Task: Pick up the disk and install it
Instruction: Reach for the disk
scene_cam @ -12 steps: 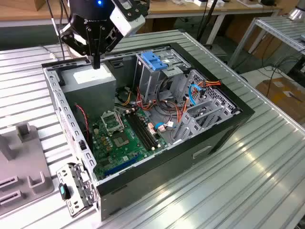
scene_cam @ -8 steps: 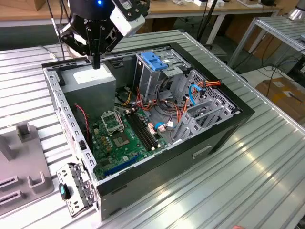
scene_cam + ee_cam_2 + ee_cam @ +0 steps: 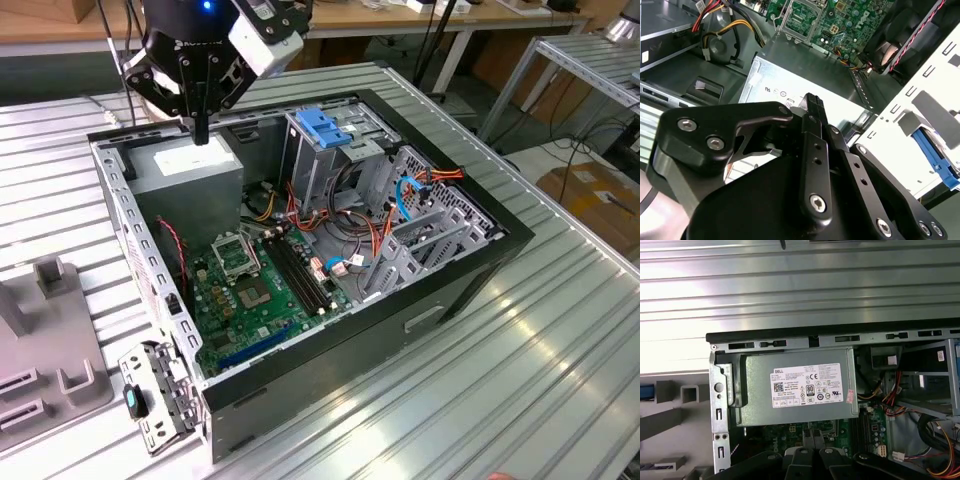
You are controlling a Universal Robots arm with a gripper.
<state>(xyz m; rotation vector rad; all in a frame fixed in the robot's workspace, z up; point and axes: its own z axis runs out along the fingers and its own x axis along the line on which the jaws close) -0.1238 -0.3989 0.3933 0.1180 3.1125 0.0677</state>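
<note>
Overall level: bright and even in all three views; white light, no colour cast
Source: from above, it seems; the ribbed metal table (image 3: 790, 285) answers it with long pale stripes
Glare: strongest on the table in the first wrist view, where some ribs go nearly white; the white sticker (image 3: 807, 385) is bright but not washed out
Shadows: soft; the computer case (image 3: 380, 340) is darker inside, around the motherboard (image 3: 255, 300)
Gripper (image 3: 815, 100): black, with a dull sheen on its links
Own light: a small blue lamp (image 3: 206, 6) glows on the arm
Edges: the table ribs stay straight up to the borders
</note>
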